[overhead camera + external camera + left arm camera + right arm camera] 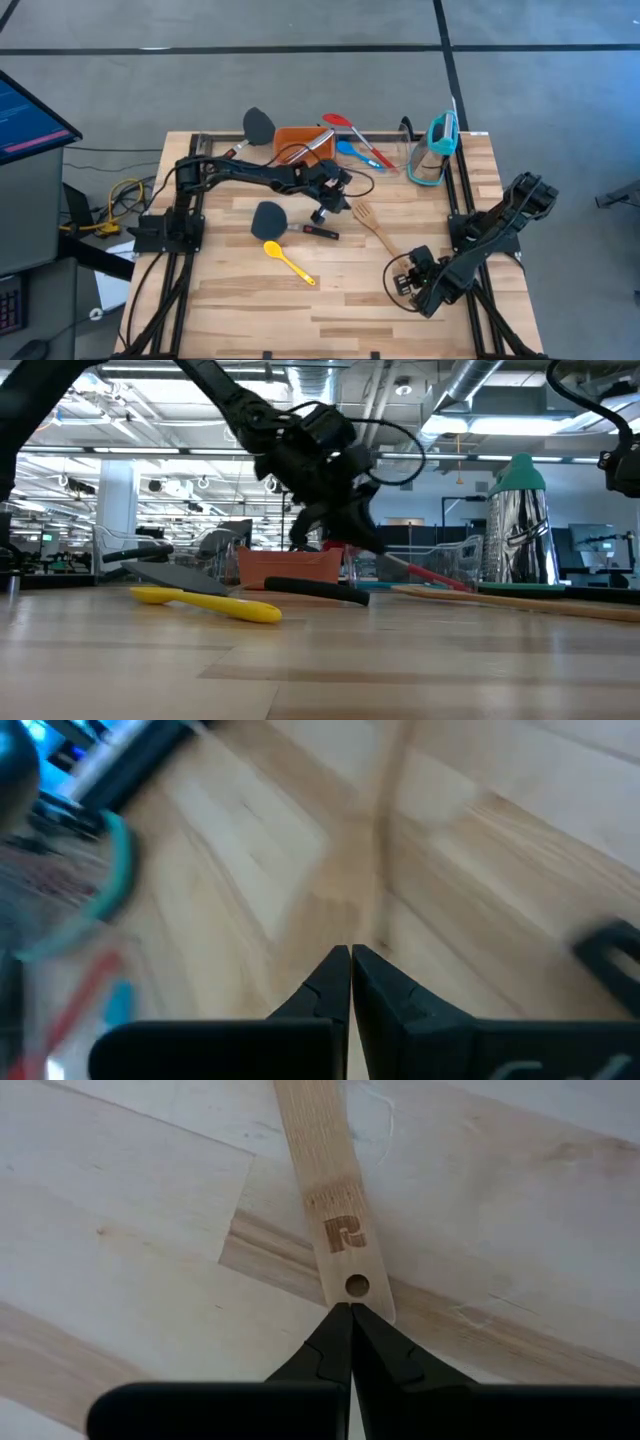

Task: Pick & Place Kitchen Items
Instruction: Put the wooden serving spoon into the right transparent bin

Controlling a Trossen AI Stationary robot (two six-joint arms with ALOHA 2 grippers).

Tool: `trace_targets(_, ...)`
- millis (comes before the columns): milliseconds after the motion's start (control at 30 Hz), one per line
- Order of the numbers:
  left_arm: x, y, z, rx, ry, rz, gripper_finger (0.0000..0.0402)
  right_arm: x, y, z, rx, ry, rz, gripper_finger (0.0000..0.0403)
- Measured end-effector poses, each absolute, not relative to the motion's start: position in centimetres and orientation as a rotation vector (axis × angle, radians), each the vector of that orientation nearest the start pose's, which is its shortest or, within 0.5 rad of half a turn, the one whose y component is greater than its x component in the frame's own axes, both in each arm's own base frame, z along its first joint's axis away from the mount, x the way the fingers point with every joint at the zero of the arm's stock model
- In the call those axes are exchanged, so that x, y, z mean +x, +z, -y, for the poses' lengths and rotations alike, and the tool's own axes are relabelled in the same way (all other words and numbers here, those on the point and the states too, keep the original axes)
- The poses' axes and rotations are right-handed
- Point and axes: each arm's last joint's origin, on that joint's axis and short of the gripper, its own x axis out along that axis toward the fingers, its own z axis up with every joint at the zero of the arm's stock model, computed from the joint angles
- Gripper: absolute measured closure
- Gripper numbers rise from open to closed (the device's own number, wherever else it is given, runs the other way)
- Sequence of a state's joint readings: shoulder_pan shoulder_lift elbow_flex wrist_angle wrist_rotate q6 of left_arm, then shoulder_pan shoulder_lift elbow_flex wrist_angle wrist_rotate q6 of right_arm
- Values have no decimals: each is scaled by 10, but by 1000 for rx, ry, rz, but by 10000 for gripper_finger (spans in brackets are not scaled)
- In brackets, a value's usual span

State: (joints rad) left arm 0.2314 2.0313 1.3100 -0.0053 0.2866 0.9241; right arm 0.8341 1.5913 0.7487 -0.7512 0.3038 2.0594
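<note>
One wooden fork (375,228) lies diagonal, handle toward right claw (401,283); both claws closed, empty.

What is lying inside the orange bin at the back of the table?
In the orange bin, one silver-handled utensil leans out over its rim. The left gripper and its arm cover the bin's near edge, so anything beneath them stays hidden.

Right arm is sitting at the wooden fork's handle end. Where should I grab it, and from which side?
Grip the wooden fork on its narrow flat handle, just above the hole at the end, coming straight down with fingers across its width. It lies flat on the table, tines toward the middle. The right gripper is shut at that end, so it likely needs opening first.
</note>
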Motion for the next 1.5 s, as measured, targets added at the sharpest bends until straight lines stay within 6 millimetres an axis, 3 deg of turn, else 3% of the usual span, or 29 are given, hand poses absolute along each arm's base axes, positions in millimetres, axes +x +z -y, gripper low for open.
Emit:
trace_targets(133, 433, 184, -101, 671, -400, -519, 399, 163, 129, -165, 865, -947, -1047, 403)
trace_targets(267, 433, 199, -117, 505, -457, -434, 399, 165, 129, -165, 873, -947, -1048, 403)
trace_targets(433, 424, 190, -123, 328, -471, -541, 399, 170, 129, -165, 847, -885, -1057, 403)
trace_targets(900, 398, 145, -106, 278, -518, -686, 400, 186, 130, -154, 802, -825, -1074, 403)
trace_targets(1133, 384, 154, -105, 350, -416, -713, 400, 196, 130, -141, 759, -820, -1084, 403)
trace_targets(1367, 355, 173, -101, 390, -333, -720, 400, 209, 130, -124, 711, -809, -1096, 403)
trace_targets(1500, 338, 166, -99, 425, -240, -791, 400, 214, 130, -118, 693, -792, -1097, 403)
